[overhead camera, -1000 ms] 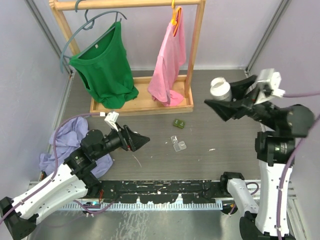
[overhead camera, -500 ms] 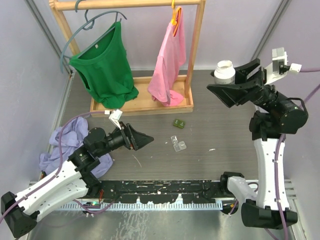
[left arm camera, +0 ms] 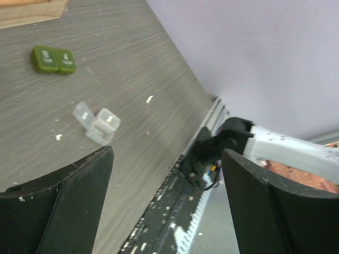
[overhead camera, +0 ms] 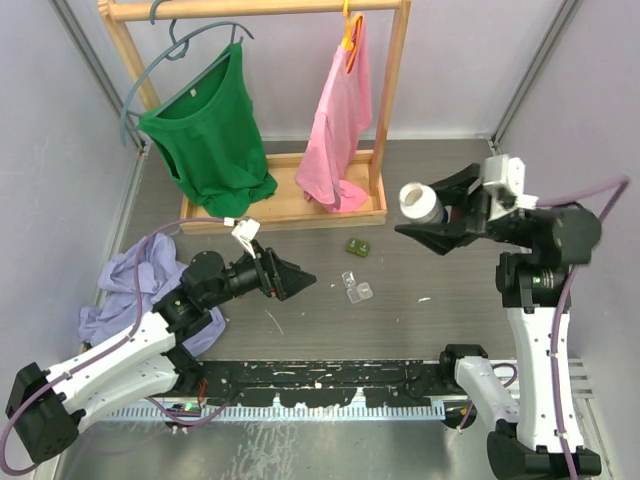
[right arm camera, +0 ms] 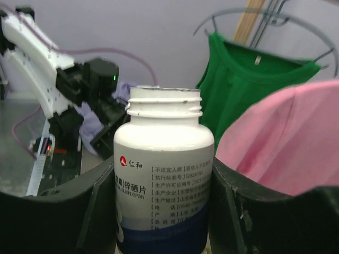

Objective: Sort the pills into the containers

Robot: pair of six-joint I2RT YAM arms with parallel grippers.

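Observation:
My right gripper [overhead camera: 414, 212] is shut on a white pill bottle [overhead camera: 420, 203] with a blue band, uncapped, held in the air above the table's right side and tilted with its mouth to the left. In the right wrist view the bottle [right arm camera: 164, 174] fills the gap between the fingers [right arm camera: 63, 211]. The pills are hidden. The clear container [overhead camera: 356, 287] [left arm camera: 98, 123] lies mid-table, and the dark green container [overhead camera: 359, 246] [left arm camera: 53, 59] just behind it. My left gripper [overhead camera: 300, 280] [left arm camera: 167, 153] is open and empty, well above the table, left of the clear container.
White flecks [overhead camera: 424, 298] [left arm camera: 150, 99] lie on the table. A wooden clothes rack [overhead camera: 285, 208] at the back holds a green shirt [overhead camera: 210, 135] and a pink shirt [overhead camera: 340, 130]. A lilac cloth [overhead camera: 130, 285] lies at the left. A black rail [overhead camera: 330, 375] runs along the near edge.
The right arm has come down and swung left with the bottle, tipping its mouth leftward. The left gripper has crept right towards the clear container.

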